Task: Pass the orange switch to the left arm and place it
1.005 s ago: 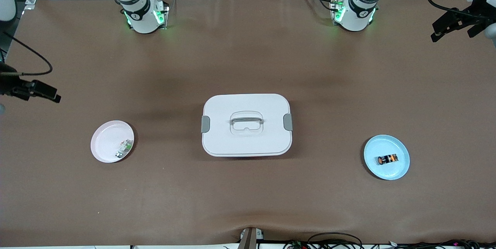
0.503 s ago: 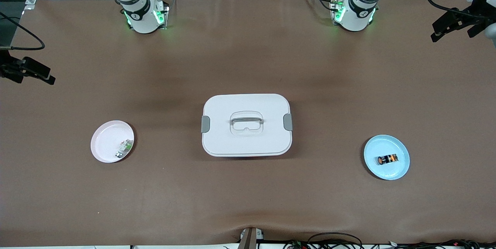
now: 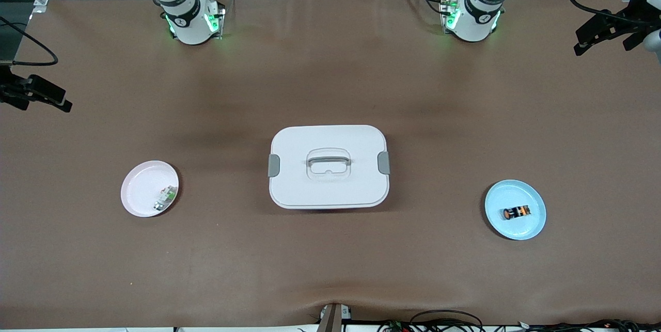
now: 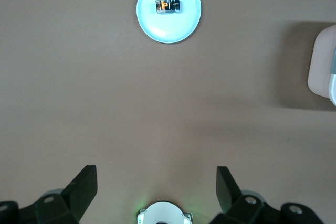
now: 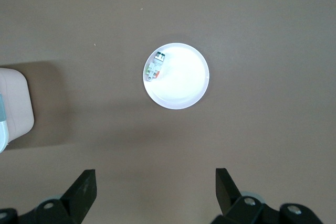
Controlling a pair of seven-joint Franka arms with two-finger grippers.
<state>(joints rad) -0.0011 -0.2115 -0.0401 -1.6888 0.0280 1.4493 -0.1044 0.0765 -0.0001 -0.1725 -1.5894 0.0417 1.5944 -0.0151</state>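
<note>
Both pincers hang spread and empty: left pincer high over the counter, right pincer waiting likewise. The switch lies on the blue plate, probably light, rigid, rollable; grip its flanks.

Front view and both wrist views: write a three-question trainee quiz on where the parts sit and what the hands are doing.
1. True or false: the orange switch lies on the blue plate.
2. Which end of the table holds the pink plate with the green-and-white part?
A. the left arm's
B. the right arm's
3. Fill in: the white box stands between the two ____.

Key:
1. True; neither the left hand nor the right hand holds it, and both are open over bare table.
2. B.
3. plates.
</note>
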